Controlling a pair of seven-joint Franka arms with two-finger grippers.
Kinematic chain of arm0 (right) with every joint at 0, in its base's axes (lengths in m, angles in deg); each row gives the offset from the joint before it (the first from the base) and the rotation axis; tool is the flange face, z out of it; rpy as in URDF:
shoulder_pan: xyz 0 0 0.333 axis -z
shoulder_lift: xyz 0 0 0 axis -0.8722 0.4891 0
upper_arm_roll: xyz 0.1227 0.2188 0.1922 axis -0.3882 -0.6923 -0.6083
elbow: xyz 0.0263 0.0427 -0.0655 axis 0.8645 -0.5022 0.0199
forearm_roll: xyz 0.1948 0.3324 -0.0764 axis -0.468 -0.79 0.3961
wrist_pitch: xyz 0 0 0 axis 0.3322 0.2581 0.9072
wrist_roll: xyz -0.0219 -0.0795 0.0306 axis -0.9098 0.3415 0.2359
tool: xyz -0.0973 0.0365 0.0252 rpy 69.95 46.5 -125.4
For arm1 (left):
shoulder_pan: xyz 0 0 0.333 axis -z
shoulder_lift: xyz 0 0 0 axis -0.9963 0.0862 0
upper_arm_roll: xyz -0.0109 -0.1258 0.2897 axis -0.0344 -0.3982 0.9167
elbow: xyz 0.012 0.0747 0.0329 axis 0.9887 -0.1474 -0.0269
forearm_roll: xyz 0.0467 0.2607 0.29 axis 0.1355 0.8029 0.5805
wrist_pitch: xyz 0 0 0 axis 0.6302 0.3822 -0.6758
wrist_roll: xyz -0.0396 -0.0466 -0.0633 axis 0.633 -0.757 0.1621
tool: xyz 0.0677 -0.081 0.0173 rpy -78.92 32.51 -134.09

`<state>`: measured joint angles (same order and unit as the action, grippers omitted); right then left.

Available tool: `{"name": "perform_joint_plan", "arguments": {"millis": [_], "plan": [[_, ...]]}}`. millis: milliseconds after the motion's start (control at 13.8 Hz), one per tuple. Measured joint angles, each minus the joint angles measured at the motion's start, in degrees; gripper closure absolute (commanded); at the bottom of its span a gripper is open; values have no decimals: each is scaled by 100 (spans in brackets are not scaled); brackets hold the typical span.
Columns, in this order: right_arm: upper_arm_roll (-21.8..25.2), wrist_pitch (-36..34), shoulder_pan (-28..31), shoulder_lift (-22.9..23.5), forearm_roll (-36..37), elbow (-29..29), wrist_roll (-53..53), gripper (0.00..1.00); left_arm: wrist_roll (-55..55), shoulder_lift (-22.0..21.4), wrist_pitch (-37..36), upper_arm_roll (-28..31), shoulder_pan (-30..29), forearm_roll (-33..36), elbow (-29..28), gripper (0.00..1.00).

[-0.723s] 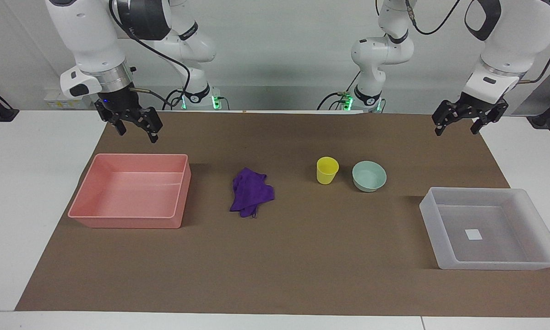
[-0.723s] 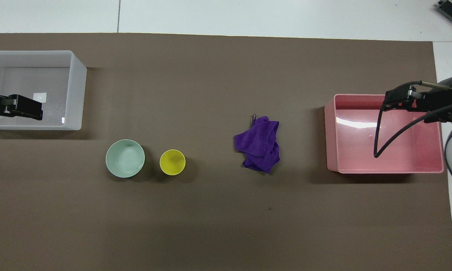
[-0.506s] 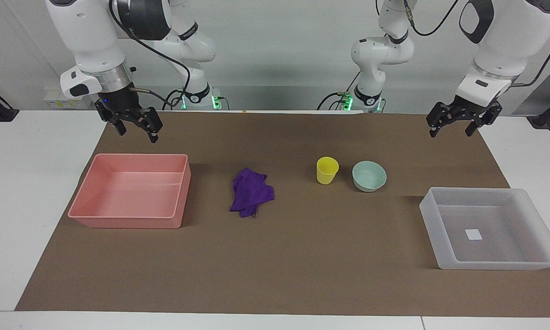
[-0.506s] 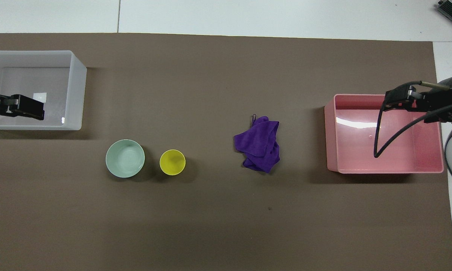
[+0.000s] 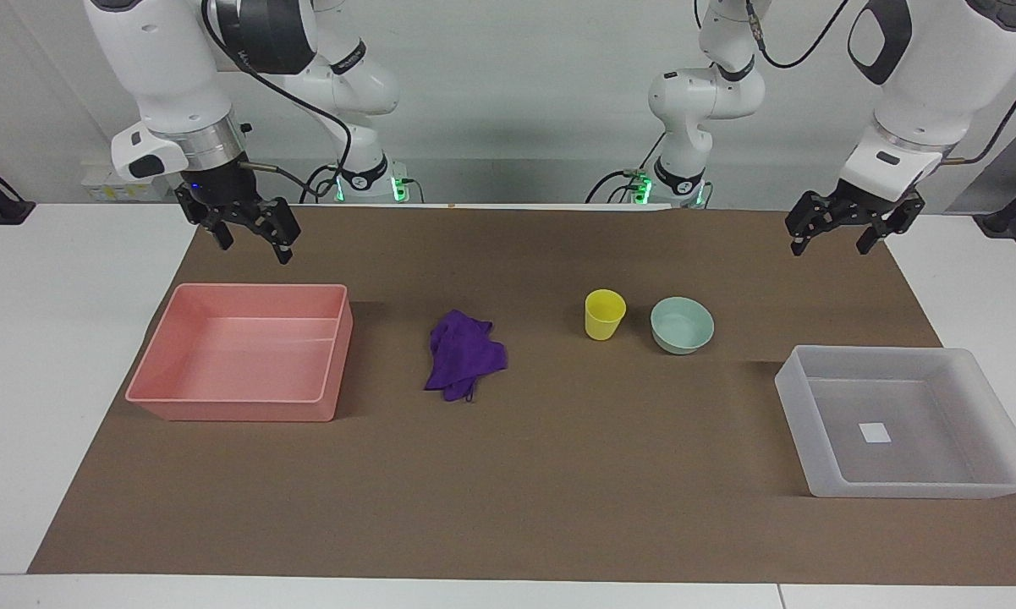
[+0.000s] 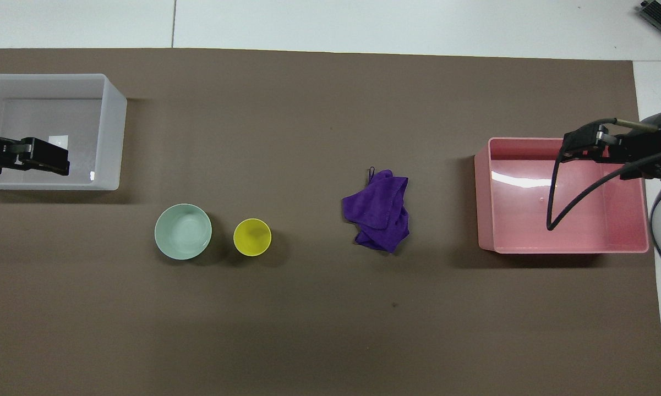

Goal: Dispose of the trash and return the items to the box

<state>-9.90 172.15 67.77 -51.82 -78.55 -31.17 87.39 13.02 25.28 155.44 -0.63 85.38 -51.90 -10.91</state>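
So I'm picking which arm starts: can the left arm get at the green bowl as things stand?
Probably yes: the left gripper hangs open, and the green bowl sits uncovered, with only the yellow cup beside it.

On the table (image 5: 68, 355) lay a mat (image 5: 558, 474) carrying everything. One tray (image 5: 245, 406) sat toward the right arm's end, the box (image 5: 799, 406) toward the left arm's end. Between them, in a row, stood the rag (image 5: 464, 353), then the cup (image 5: 603, 314), then the bowl (image 5: 682, 325) just beside the cup. The box lay farther from the robots than the bowl.
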Motion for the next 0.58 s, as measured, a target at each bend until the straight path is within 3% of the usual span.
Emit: {"name": "perform_joint_plan", "arguments": {"millis": [289,578], "plan": [[-3,22,-9,1,0,-11,-1,0,-15,63,-6,-20,180,-26,-146,0],[-10,403,-232,105,-7,-106,3,0,-19,102,27,-29,317,-27,-638,0]]}}
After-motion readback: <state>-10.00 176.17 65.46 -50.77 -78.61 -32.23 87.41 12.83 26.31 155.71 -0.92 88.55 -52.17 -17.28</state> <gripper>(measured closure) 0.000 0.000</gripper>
